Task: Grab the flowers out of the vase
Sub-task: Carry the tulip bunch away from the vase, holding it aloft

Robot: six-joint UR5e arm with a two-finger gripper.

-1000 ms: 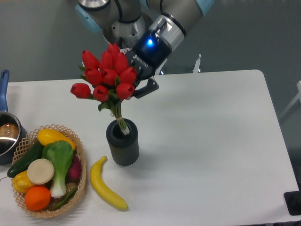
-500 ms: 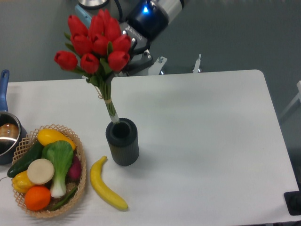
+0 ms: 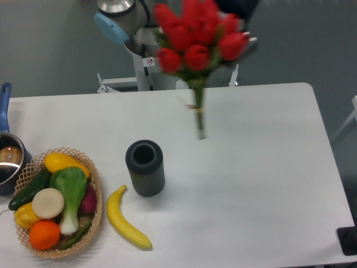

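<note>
Hanging below the mostly hidden pincer [image 3: 240, 22], whose grip cannot be told, blurred red flowers [image 3: 198, 39] float clear above-right of the vase [image 3: 145, 167].

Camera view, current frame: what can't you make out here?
- Gripper: behind the flowers and cut by the top edge; its grip can't be seen.
- Flowers: motion-blurred, so the bud count and stem detail are unclear.
- Vase: inside too dark to see.
- Pot: cut off by the left edge.
- Basket: lower items hidden under the vegetables.
</note>
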